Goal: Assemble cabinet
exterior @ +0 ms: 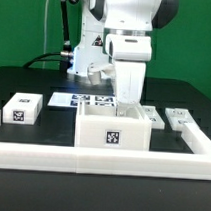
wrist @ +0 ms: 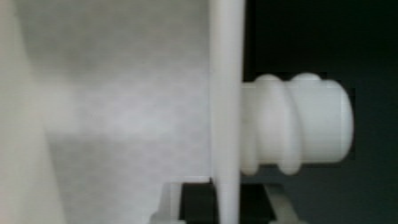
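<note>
The cabinet [exterior: 114, 135] is an open white box with a black-and-white tag on its front, standing at the front middle of the table. My gripper [exterior: 129, 67] is shut on the box's own back wall. In the wrist view the wall [wrist: 228, 90] shows edge-on between my fingertips [wrist: 228, 205]. A ribbed white knob [wrist: 302, 125] sticks out of one face. The large white surface [wrist: 98, 110] beside it is blurred.
A long white border rail [exterior: 101, 157] runs along the front. A small tagged white cube [exterior: 23, 109] sits at the exterior view's left. A small white part [exterior: 179, 117] lies at its right. The marker board [exterior: 82, 99] lies behind the box.
</note>
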You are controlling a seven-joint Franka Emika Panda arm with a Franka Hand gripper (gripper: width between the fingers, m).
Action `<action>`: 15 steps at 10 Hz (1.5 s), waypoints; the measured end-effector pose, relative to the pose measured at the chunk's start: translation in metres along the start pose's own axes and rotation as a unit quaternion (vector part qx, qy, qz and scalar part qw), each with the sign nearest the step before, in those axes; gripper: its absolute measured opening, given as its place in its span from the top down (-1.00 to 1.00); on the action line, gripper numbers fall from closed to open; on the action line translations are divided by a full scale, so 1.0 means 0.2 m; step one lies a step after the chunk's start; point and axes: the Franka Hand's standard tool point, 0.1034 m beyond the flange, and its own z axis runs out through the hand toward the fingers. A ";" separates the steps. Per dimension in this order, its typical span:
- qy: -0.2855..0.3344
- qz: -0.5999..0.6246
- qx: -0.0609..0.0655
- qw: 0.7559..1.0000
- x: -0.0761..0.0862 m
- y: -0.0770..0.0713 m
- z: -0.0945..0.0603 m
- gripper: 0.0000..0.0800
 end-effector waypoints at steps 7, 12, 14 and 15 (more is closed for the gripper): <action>0.009 0.004 -0.005 1.000 0.30 0.08 0.01 0.91; 0.009 0.038 -0.012 0.999 0.43 0.15 0.01 0.91; 0.001 0.037 0.002 0.999 0.43 0.17 0.01 0.91; -0.002 0.037 0.008 0.999 0.42 0.18 0.00 0.91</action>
